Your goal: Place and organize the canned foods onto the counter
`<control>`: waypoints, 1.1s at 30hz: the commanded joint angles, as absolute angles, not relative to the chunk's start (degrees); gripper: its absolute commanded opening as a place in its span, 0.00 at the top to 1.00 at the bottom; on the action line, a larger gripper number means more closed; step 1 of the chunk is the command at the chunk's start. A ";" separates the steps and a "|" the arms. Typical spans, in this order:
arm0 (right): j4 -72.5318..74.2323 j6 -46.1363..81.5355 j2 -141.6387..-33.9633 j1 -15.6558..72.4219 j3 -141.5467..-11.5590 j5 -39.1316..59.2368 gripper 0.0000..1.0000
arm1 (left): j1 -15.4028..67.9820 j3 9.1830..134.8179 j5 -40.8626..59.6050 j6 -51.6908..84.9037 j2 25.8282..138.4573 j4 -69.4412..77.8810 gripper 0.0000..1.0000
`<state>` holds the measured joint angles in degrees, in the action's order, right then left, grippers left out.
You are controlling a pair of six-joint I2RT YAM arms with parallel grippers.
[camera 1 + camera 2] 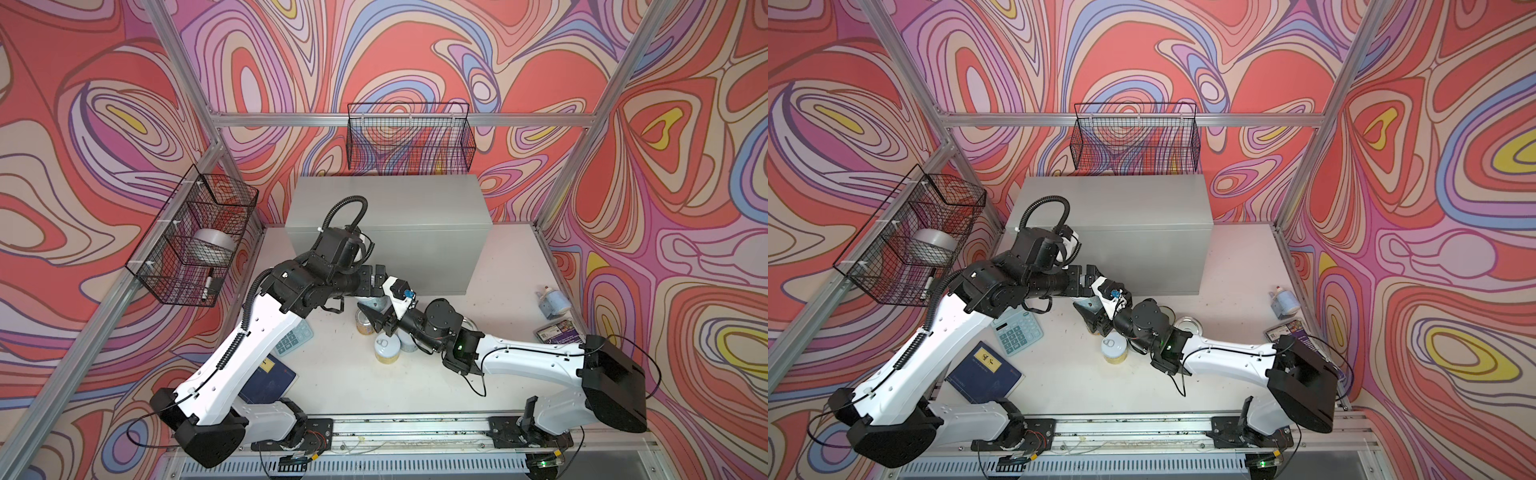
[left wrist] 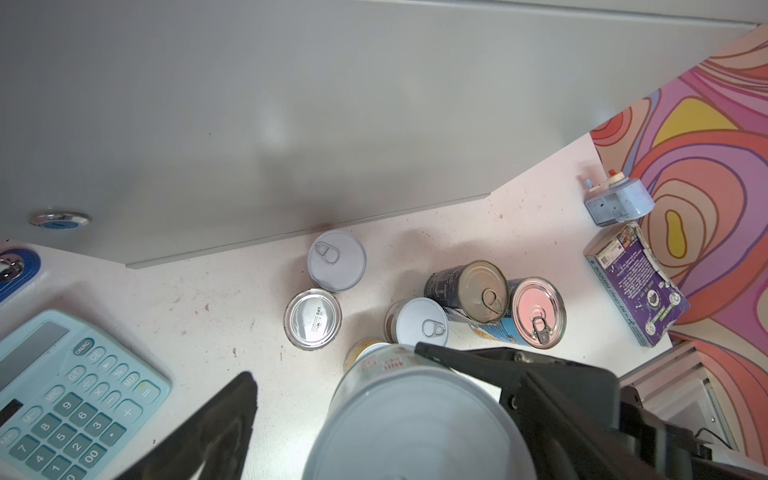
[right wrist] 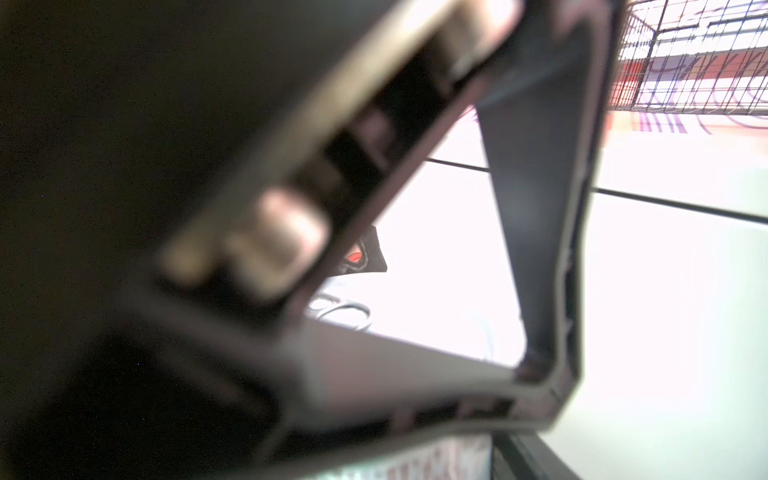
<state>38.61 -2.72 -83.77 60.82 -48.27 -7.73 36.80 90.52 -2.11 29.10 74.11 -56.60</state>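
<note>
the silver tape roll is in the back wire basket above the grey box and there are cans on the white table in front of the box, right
Not quite. The silver tape roll is in the side wire basket on the left, not the back wire basket, as both top views show. Cans do stand on the white table in front of the grey box.

Both top views are bright and evenly lit with soft shadows and bowed edges, the left wrist view blurs only the nearest tin [image 2: 415, 424], and the right wrist view is blown-out white behind a dark, unfocused foreground.
</note>
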 commanded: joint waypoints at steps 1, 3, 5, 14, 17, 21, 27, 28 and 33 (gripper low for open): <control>41.01 -3.73 -80.90 61.17 -47.73 -7.97 0.51 | 36.35 90.51 -8.57 31.58 72.47 -55.29 0.00; 40.66 -3.77 -80.49 61.17 -47.64 -7.97 0.51 | 35.89 90.57 -10.43 32.30 72.03 -55.06 0.00; 40.43 -3.84 -80.16 61.22 -47.51 -8.04 0.51 | 35.50 90.54 -11.86 32.84 71.57 -54.80 0.00; 37.15 -3.56 -77.22 61.17 -48.54 -10.89 0.53 | 34.89 89.58 -19.64 32.80 66.93 -54.48 0.00; 36.28 -4.45 -75.84 61.17 -49.34 -11.05 0.53 | 34.89 88.33 -21.75 32.35 64.16 -54.66 0.00; 35.03 -5.46 -74.30 61.17 -51.72 -11.70 0.53 | 34.89 83.98 -23.89 32.72 59.58 -53.69 0.00; 34.18 -9.54 -73.20 61.09 -56.19 -15.22 0.54 | 34.89 78.57 -23.58 33.65 56.30 -53.24 0.00; 34.05 -10.71 -73.30 61.08 -56.98 -16.23 0.54 | 34.89 78.07 -23.35 33.53 56.24 -53.41 0.00; 34.05 -17.74 -74.57 60.45 -61.76 -19.52 0.53 | 34.89 71.98 -18.20 27.39 53.72 -48.68 0.00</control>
<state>30.35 -12.25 -75.42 60.80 -58.11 -16.64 35.20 74.81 -20.47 30.39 55.55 -51.79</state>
